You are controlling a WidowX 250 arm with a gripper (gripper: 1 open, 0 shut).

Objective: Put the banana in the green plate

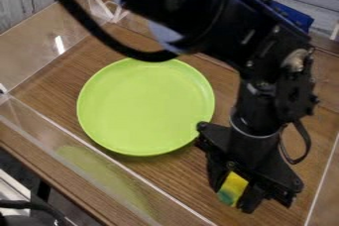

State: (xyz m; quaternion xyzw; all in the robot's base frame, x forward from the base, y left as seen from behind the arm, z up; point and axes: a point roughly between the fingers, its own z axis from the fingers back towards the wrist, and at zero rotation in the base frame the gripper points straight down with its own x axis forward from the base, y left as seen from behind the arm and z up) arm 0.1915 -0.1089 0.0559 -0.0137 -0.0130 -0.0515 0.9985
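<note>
Lime-green plate (145, 106) sits empty on wood, the landmark | banana (232, 187) right of and below the plate, pinched in gripper (236, 190) | step: carry | tip: lift above the rim, centre over the plate, then release.

banana (233, 187) between jaws, right of green plate (145, 105), apart

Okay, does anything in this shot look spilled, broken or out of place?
Nothing stands out. The green plate lies flat and empty on the wooden table, with no spills or damage visible. The banana is pinched in the gripper to the plate's right, only partly visible between the fingers.
</note>
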